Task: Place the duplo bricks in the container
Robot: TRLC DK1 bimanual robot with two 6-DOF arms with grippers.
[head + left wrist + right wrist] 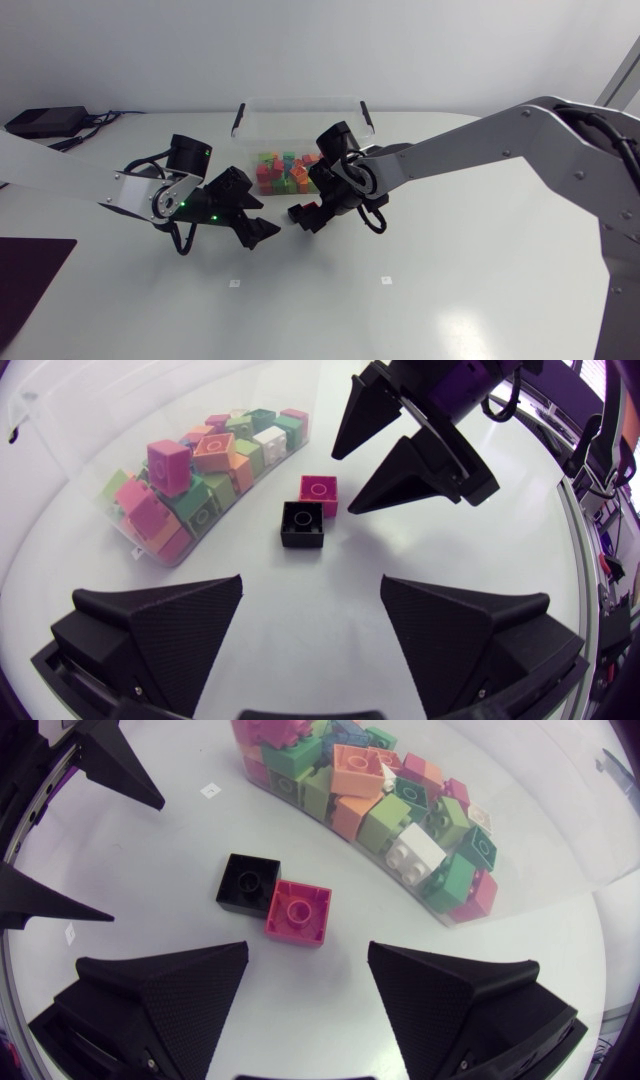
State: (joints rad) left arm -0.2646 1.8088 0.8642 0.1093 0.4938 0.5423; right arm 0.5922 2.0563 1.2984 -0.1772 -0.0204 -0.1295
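Two arms crowd one patch of the white table (450,300), just in front of the clear container (300,108). Main hazard, as I judge it, is arm against arm: the left gripper (264,218) and right gripper (305,217) face each other almost tip to tip; if both close in together the wedge fingers could strike.

Second hazard: the container wall stands near the loose pair; a finger coming down on that side may shove the tub instead of slipping beside a brick.

Third, smaller: the pink brick (319,493) and black brick (302,523) lie touching, side against side; fingers closing on one could knock the other away or pinch both crookedly.

Both grippers spread wide; nothing held in either.

Position, right wrist view: pink brick (298,912) just ahead of the right gripper (308,950), roughly centred on the gap between its fingers; black brick (248,882) beyond it, towards the left gripper.

Left wrist view: both bricks lie farther ahead of the left gripper (312,585); black nearer, pink behind it and close to the right gripper's fingertips.

Many coloured bricks (400,810) already heaped in the container.
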